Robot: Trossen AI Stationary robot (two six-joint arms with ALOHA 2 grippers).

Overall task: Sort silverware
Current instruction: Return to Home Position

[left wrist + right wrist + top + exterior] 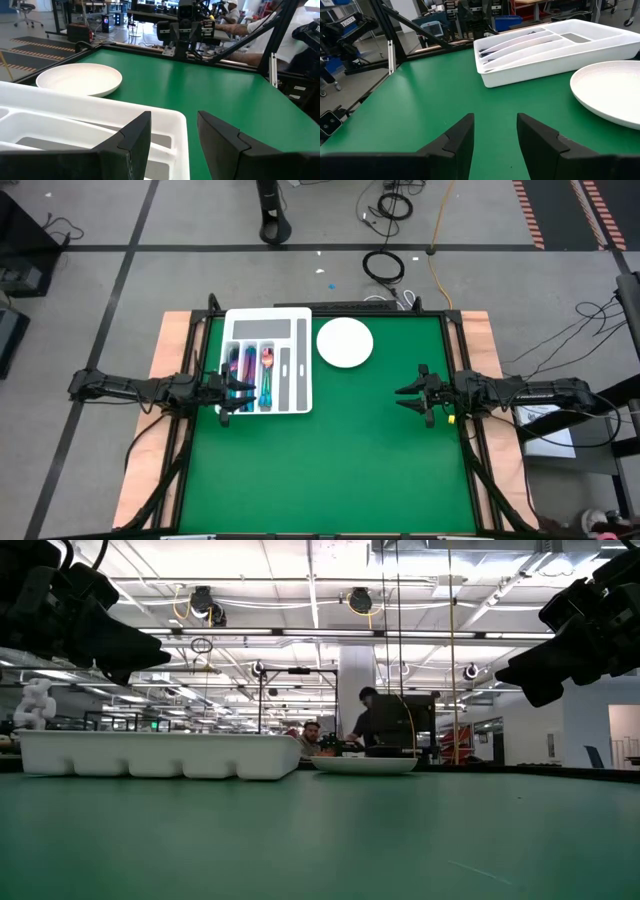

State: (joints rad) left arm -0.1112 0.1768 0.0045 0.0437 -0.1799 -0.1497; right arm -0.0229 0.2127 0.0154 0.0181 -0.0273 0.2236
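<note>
— Silverware (250, 370)?
— In the long slots of the white tray (307, 360), lying lengthwise, just ahead of the left jaws' tips. Blue and purple pieces nearest those tips, a pink and gold spoon (267, 363) one slot farther from them.
— Left jaws?
— Spread apart, pinching nothing. Held above the tray's edge at the end of the left arm (130, 388), clear of the counter (330, 470).
— Right jaws?
— Spread too, nothing between them. Raised off the counter at the end of the right arm (520, 390), well apart from the tray, facing the left jaws across bare green.
— Anything else nearby?
— A round white plate (345, 342), just beside the tray on the side away from the left jaws. Roughly between the two pairs of jaws, but off to the far side.
— Beyond the counter?
— A person (375, 720) in the room behind, seen from counter height.
</note>
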